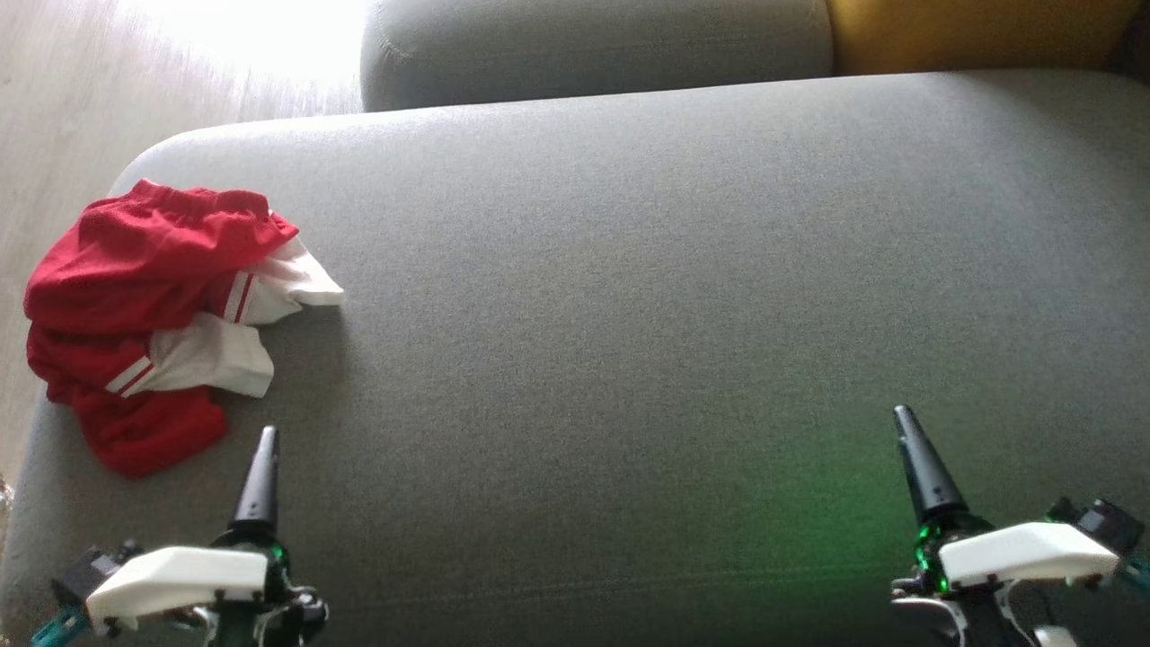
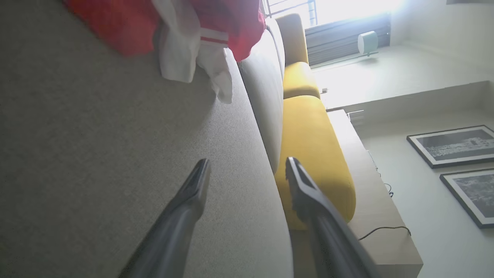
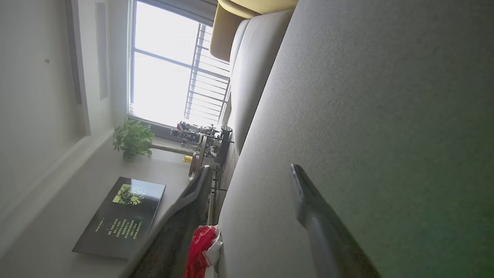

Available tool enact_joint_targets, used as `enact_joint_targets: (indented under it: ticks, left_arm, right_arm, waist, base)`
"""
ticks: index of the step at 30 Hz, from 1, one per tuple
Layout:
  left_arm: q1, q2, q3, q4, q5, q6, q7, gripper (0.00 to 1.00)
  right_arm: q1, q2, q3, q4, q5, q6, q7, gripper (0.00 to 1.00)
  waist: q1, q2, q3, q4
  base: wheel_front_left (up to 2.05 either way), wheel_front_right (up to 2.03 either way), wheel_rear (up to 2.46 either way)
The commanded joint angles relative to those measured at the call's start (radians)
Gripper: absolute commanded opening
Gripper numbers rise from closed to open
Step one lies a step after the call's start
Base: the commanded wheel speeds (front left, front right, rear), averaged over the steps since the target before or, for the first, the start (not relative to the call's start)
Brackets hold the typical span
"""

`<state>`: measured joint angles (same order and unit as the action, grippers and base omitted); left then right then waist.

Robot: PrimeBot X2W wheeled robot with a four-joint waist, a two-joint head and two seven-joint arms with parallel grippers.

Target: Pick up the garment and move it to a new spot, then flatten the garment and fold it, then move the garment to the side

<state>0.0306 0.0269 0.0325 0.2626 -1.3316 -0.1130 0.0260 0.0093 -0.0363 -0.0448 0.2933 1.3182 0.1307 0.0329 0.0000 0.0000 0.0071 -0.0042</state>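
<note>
Garment [image 1: 153, 319], red and white, lies bunched at the frame's left on the grey sofa [image 1: 629, 314]; your left gripper [image 2: 247, 160] and right gripper [image 3: 251, 166] gape wide, empty.

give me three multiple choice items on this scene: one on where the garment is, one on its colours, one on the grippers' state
1. Where on the sofa seat does the garment lie?
A. at the left end
B. in the middle
C. at the right end

2. What colours is the garment?
A. blue and white
B. red and white
C. all black

3. How are the left gripper and the right gripper?
A. both open and empty
B. both shut on the garment
C. left shut, right open

Answers:
1 A: in the head view it lies bunched near the seat's left edge.
2 B: it is red cloth with white panels and red stripes.
3 A: each wrist view shows the fingers spread with nothing between them.
</note>
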Motion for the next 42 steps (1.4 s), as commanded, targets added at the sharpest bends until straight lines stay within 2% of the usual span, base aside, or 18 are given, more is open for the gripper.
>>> enact_joint_targets:
  ticks: [1, 20, 35, 42]
  left_arm:
    - [-0.044, 0.010, -0.005, -0.049, 0.044, 0.004, -0.010, 1.00]
    - [-0.050, 0.015, -0.069, -0.110, 0.364, 0.066, -0.069, 1.00]
    - [-0.053, 0.021, -0.095, -0.146, 0.541, 0.096, -0.110, 1.00]
    - [-0.057, 0.029, -0.117, -0.159, 0.644, 0.124, -0.130, 1.00]
  right_arm:
    - [-0.047, -0.006, 0.020, -0.044, -0.049, 0.000, -0.015, 1.00]
    - [-0.058, -0.008, 0.096, -0.126, -0.368, 0.000, -0.074, 1.00]
    - [-0.064, -0.009, 0.118, -0.183, -0.535, 0.000, -0.115, 1.00]
    - [-0.066, -0.010, 0.139, -0.202, -0.626, 0.000, -0.136, 1.00]
  waist:
    - [0.0000, 0.0000, 0.000, 0.000]
    - [0.0000, 0.0000, 0.007, -0.005]
    - [0.0000, 0.0000, 0.011, -0.008]
    - [0.0000, 0.0000, 0.011, -0.009]
  base:
    - [0.00, 0.00, 0.00]
    - [0.00, 0.00, 0.00]
    - [0.00, 0.00, 0.00]
    - [0.00, 0.00, 0.00]
